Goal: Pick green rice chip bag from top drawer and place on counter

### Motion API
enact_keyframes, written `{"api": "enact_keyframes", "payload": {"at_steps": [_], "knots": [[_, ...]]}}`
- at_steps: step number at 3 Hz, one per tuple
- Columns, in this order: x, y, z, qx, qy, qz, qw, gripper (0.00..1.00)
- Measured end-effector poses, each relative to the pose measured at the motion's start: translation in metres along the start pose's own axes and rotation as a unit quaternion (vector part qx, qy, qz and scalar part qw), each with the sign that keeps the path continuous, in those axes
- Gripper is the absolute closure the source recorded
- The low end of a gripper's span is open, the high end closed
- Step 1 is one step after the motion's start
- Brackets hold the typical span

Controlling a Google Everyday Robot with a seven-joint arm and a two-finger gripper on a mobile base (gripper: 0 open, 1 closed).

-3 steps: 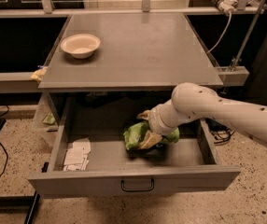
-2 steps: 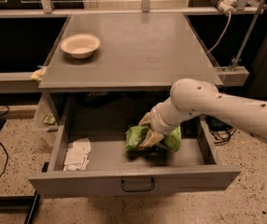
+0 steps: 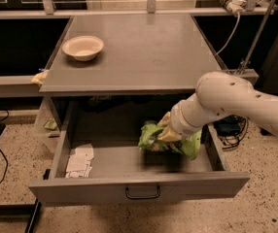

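The top drawer (image 3: pixel 139 188) stands pulled open below the counter (image 3: pixel 144 47). The green rice chip bag (image 3: pixel 151 137) is lime green and wrinkled, and hangs a little above the drawer floor at the right of the middle. My gripper (image 3: pixel 165 132) comes in from the right on a white arm and is shut on the bag's top, with the bag hanging to both sides of it. The bag looks blurred at its lower edge.
A beige bowl (image 3: pixel 82 47) sits at the counter's back left. White paper packets (image 3: pixel 79 161) lie in the drawer's left part. Grey side rails (image 3: pixel 12 84) flank the counter, and cables (image 3: pixel 229 127) lie on the floor at right.
The gripper has risen with the bag, which lay on the drawer floor before and now hangs above it. The arm has moved slightly right.
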State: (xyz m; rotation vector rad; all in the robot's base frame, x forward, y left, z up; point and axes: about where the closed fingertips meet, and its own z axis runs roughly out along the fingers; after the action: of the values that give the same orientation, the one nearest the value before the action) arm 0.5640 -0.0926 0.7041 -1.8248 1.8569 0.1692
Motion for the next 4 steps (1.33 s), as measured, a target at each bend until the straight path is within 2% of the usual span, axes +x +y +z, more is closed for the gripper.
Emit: {"api": "enact_keyframes", "payload": {"at_steps": [1,2,3,4], "knots": [[0.002,-0.002,-0.038,0.016,-0.002,0.040,0.9991,1.00],[-0.008,-0.017,-0.085,0.035,-0.007,0.063,0.9974,1.00],[-0.038,-0.044,-0.139,0.059,-0.015,0.054,0.9967,1.00],[-0.082,-0.082,-0.193,0.099,-0.031,0.024,0.9943,1.00]]}}
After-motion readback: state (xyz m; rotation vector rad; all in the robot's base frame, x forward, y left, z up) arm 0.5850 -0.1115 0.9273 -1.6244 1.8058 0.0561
